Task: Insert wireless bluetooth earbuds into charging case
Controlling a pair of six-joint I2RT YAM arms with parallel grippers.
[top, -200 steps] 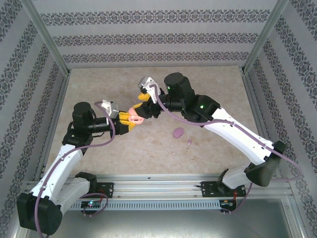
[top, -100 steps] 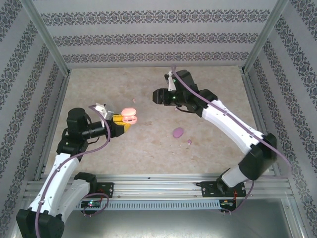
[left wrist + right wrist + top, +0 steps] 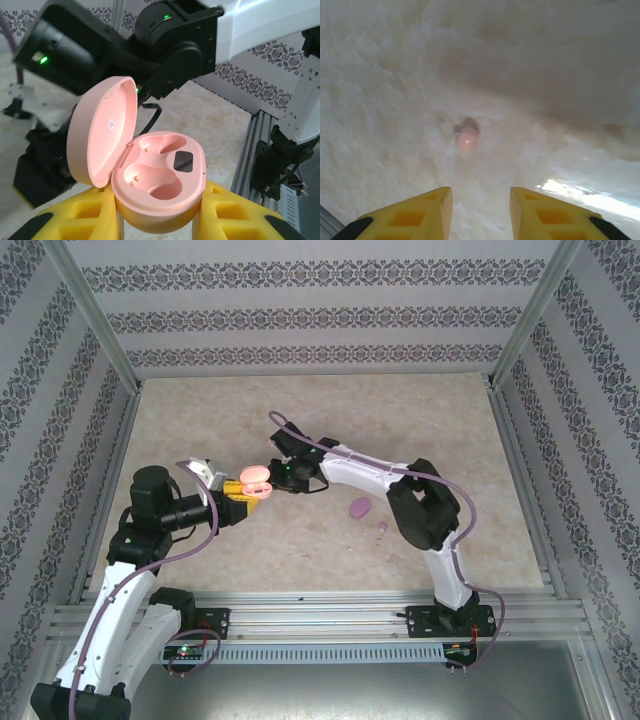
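My left gripper (image 3: 160, 212) is shut on the lower shell of an open pink charging case (image 3: 160, 175). The lid (image 3: 102, 127) stands tipped back to the left and both sockets are empty. In the top view that case (image 3: 256, 479) hangs left of centre, well above the table. My right gripper (image 3: 481, 205) points down at the table, open, with nothing between its yellow fingers (image 3: 427, 210). One pale pink earbud (image 3: 467, 138) lies on the table a short way ahead of them. The right wrist (image 3: 288, 468) sits right beside the pink case.
A shut purple oval case (image 3: 360, 507) lies on the table right of centre, with a tiny purple earbud (image 3: 382, 527) just in front of it. Patterned walls and metal posts enclose the marble-look table (image 3: 200, 420). The rail (image 3: 330, 610) runs along the near edge.
The right arm swung out to the back of the table, then came forward and down beside the pink case. Its jaws have narrowed. The left arm drew back slightly, still holding the case.
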